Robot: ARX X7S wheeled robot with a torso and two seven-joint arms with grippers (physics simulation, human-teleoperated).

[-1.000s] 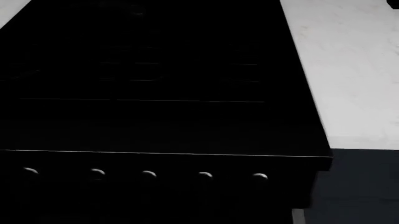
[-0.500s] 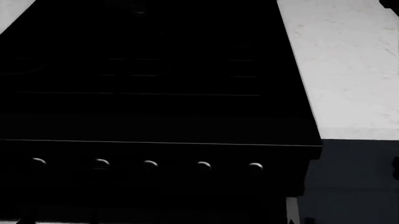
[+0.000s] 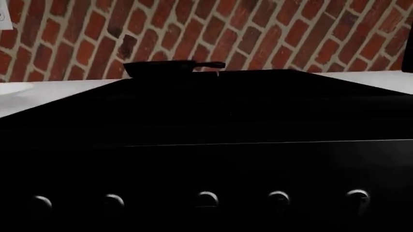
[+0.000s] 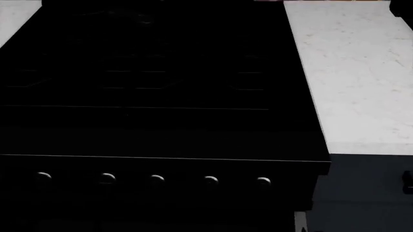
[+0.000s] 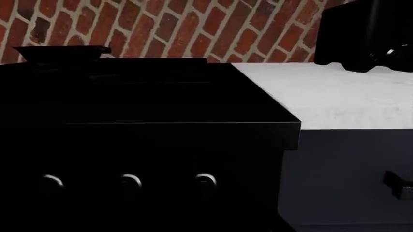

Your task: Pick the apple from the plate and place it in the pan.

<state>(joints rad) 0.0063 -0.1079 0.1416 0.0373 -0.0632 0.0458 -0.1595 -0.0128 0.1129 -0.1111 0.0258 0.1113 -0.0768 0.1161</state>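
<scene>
Pan upright on stove — handle lying level.

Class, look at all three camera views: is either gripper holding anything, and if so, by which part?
It cannot be told: neither gripper appears in any view. The pan sits untouched at the back of the stove, and no apple is visible.

head view: tilted a bit, the stove's far edge now shows up top
knobs: sit lower than half a second ago
worktop: its back edge now in view
</scene>
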